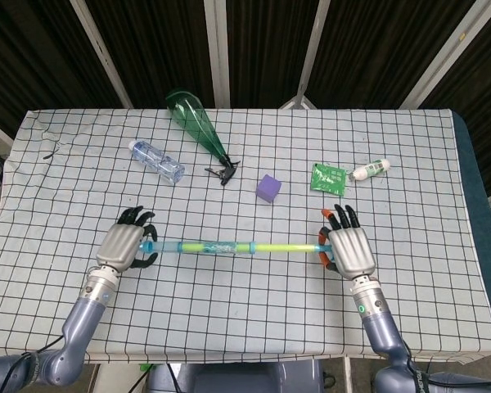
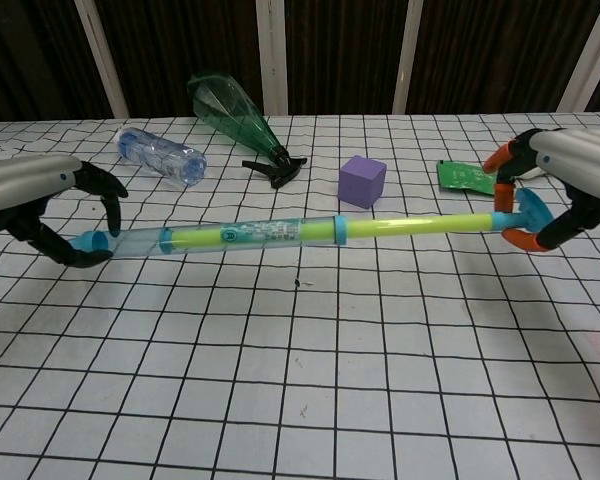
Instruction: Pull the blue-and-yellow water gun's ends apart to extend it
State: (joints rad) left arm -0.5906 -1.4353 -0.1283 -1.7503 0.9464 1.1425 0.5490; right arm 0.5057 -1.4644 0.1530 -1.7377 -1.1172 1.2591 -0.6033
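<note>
The blue-and-yellow water gun (image 1: pixel 229 247) (image 2: pixel 280 232) is held level just above the checked cloth, stretched long between my hands. Its clear blue barrel is on the left, with the thin yellow-green plunger rod (image 2: pixel 420 226) drawn out to the right. My left hand (image 1: pixel 124 245) (image 2: pixel 40 200) grips the blue barrel end. My right hand (image 1: pixel 349 250) (image 2: pixel 570 180) grips the blue handle at the rod's end; its fingertips are orange. Each hand leaves the tip it holds in view.
Behind the gun lie a purple cube (image 1: pixel 268 188), a green spray bottle (image 1: pixel 198 125) on its side, a clear water bottle (image 1: pixel 157 160), a green packet (image 1: pixel 328 178) and a small white bottle (image 1: pixel 370 170). The checked tablecloth (image 1: pixel 245 319) reaches the front edge.
</note>
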